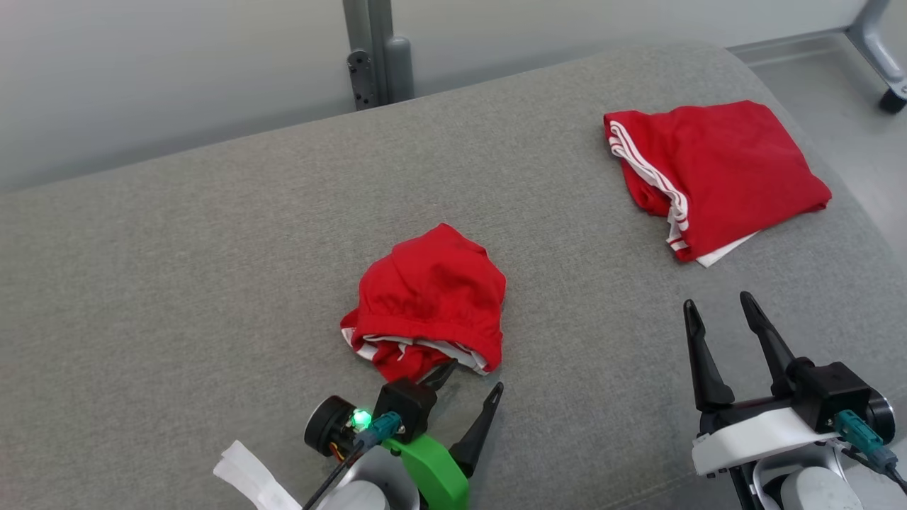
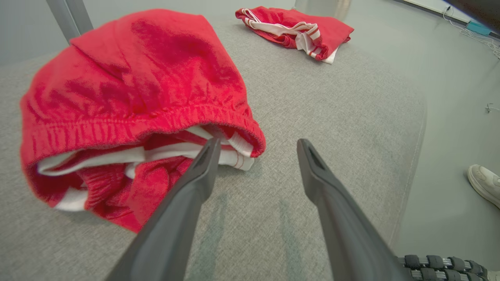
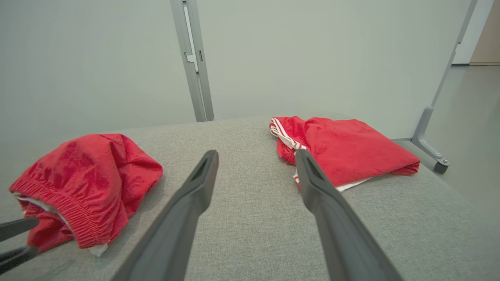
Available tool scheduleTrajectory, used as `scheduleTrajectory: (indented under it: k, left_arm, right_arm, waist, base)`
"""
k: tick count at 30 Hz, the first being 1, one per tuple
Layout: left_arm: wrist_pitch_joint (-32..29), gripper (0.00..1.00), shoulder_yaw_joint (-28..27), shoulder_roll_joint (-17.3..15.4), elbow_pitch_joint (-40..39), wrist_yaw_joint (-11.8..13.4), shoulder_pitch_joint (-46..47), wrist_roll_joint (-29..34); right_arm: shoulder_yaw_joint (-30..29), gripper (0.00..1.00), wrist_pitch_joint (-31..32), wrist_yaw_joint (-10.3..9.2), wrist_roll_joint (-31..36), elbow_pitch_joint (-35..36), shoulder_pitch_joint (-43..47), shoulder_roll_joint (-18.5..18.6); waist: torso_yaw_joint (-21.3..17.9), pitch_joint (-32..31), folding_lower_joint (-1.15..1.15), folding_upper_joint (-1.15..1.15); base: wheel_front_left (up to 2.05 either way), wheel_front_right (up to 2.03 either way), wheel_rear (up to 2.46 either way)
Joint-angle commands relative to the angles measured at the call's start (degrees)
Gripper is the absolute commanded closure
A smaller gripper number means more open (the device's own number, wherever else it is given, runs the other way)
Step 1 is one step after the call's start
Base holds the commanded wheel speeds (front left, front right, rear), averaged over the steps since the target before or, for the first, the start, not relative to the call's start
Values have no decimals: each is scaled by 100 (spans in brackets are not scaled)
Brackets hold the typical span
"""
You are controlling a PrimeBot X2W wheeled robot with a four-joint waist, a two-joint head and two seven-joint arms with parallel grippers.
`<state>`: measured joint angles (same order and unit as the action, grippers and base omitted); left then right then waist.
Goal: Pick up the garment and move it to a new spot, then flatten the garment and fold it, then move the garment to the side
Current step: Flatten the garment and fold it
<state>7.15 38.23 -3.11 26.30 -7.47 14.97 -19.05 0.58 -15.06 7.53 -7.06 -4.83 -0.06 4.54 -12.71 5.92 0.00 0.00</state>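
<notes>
Head view: garment (image 1: 429,301) central, open cushion (image 1: 177,283) left.

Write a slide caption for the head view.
Open left gripper beside crumpled red garment on grey cushion; folded red garment farther right.

red garment (image 1: 429,297), crumpled, white-trimmed, on grey cushion (image 1: 212,283)

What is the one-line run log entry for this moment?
phase: pre-grasp | left pincer: open, one finger at waistband of crumpled garment | right pincer: open, holds nothing | folded garment: far right on grey cushion
</notes>
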Motion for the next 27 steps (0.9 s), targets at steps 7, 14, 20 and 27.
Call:
scheduleTrajectory:
  k: [7,14,20,27]
  left_arm:
    - [310,0,217,13,493,155,432,-255]
    - [553,0,368,13,798,398,760,-465]
    - [656,100,515,10,1036,464,1038,-617]
    - [729,100,417,12,754,480,1408,-991]
  right_arm:
    - [-121,0,-14,-8,-52,-10,-123,-47]
    - [-88,0,-14,-8,-62,-36,-214,-83]
    - [-108,0,-14,-8,-96,-50,-257,-92]
    - [-195,0,-14,-8,-97,-71,-170,-100]
  waist:
    - [-580,536,0,0]
    - [-667,584,0,0]
    - [-707,591,0,0]
    - [-697,521,0,0]
  base:
    - [0,0,0]
    - [0,0,0]
    - [0,0,0]
    - [0,0,0]
